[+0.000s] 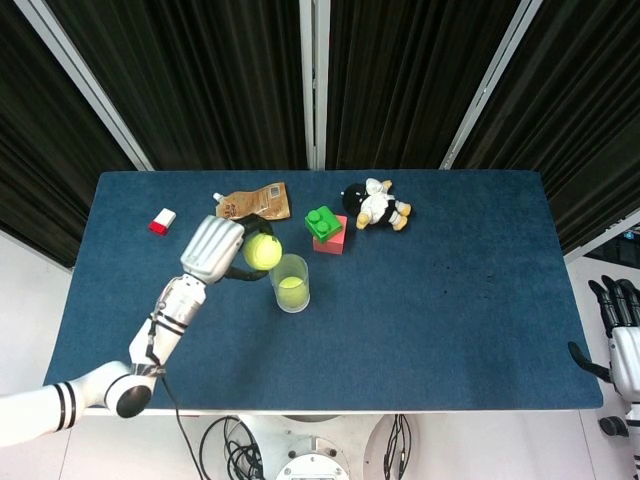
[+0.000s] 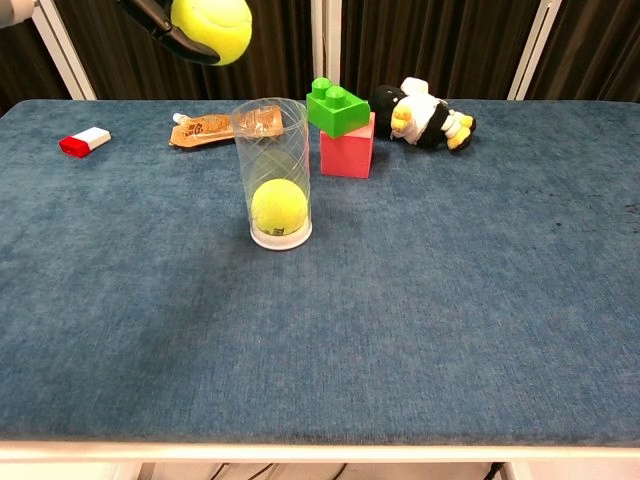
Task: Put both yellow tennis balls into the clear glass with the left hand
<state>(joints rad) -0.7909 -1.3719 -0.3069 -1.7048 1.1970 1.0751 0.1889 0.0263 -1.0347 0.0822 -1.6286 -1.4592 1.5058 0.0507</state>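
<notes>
The head view looks steeply down from high above the whole tabletop point(image 1: 450, 300); the chest view looks down at a slant across it from the near edge, much closer. Both share the left robot hand point(image 1: 212, 250).

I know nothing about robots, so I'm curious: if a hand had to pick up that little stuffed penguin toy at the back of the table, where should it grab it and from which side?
Probably the plump middle of the stuffed toy, coming from above. It lies on its side on the table, so its soft body faces up. The green brick on the red block sits close on one side, so a sideways approach from there looks cramped.
</notes>
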